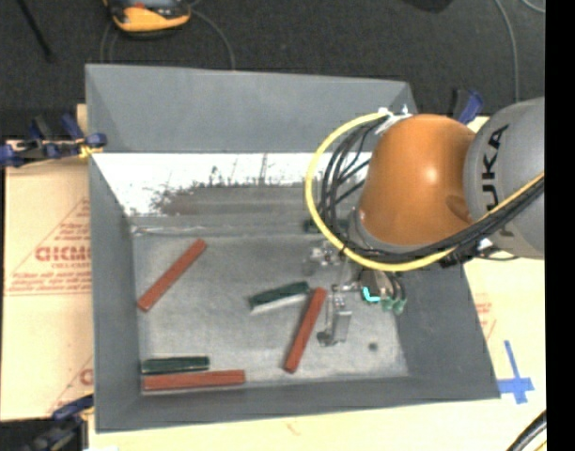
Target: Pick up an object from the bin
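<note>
Grey bin floor: gripper just beside slim red-brown stick, lying tilted mid-bin; claw state can't tell

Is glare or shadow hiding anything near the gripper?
Camera view: a bright glare band lies across the bin's back wall, away from the gripper; the red stick and dark green stick beside it stand out plainly on the evenly lit floor.

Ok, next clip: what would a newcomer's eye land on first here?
The robot arm's big orange dome-shaped wrist cover dominates the right of the grey metal bin, with the claw beneath it, down in the bin. Right beside the claw lies a slanted red-brown flat stick, with a dark green stick just to its left.
</note>
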`<action>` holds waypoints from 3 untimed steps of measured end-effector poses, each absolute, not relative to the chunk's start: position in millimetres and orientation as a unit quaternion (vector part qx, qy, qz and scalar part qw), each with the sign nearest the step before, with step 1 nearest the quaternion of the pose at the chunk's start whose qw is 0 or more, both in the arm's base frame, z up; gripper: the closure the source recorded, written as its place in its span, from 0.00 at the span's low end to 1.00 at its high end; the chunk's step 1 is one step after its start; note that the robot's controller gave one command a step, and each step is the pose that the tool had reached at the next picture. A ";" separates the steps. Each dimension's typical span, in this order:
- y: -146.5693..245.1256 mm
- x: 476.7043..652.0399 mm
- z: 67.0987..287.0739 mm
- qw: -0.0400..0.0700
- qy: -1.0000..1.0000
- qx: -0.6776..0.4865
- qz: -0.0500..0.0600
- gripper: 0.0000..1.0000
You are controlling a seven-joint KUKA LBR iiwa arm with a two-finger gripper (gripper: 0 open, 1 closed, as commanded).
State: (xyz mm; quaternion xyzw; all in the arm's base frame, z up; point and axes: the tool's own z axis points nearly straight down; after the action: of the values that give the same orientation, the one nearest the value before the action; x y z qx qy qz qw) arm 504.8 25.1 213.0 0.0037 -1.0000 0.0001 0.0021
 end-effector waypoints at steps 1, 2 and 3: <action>25.2 506.4 216.5 -0.002 -1.000 0.003 0.000 0.00; 25.4 527.8 183.8 -0.006 -1.000 0.029 0.001 0.00; 17.0 544.9 150.4 -0.002 -1.000 0.008 -0.001 0.00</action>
State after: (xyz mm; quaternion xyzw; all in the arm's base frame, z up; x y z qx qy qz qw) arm 544.9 17.0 150.4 0.0081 -1.0000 -0.0006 -0.0020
